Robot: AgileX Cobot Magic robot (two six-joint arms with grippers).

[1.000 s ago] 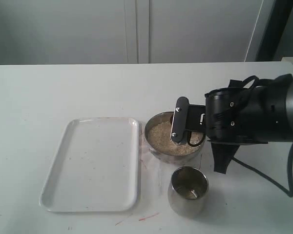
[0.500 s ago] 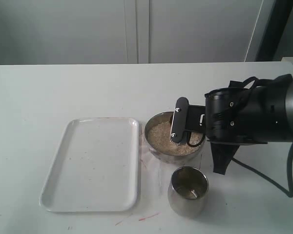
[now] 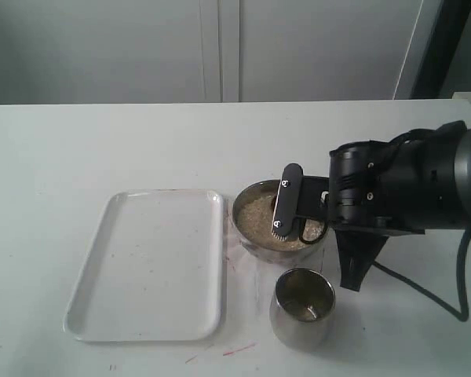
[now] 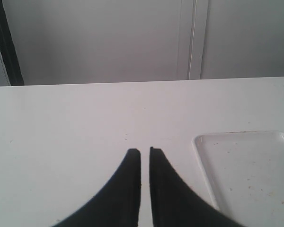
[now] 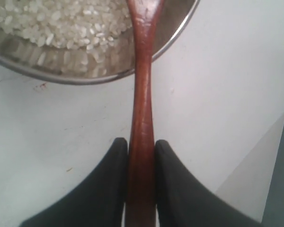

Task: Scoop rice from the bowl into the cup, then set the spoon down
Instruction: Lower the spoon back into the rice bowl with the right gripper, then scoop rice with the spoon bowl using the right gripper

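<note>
Two black fingers [image 5: 106, 189] of the right tool [image 5: 141, 145] clamp the slim reddish-brown spoon [image 5: 142, 71] near pale rice [image 5: 61, 23].

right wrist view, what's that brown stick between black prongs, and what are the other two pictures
That camera sits on the right wrist of a two-armed robot. The prongs are its right gripper, shut on a wooden spoon whose end reaches into a steel bowl of rice. The exterior view shows part of the white table: a white tray, the bowl, and a steel cup. The left wrist view shows the left gripper, slightly open and empty, near the tray.
</note>
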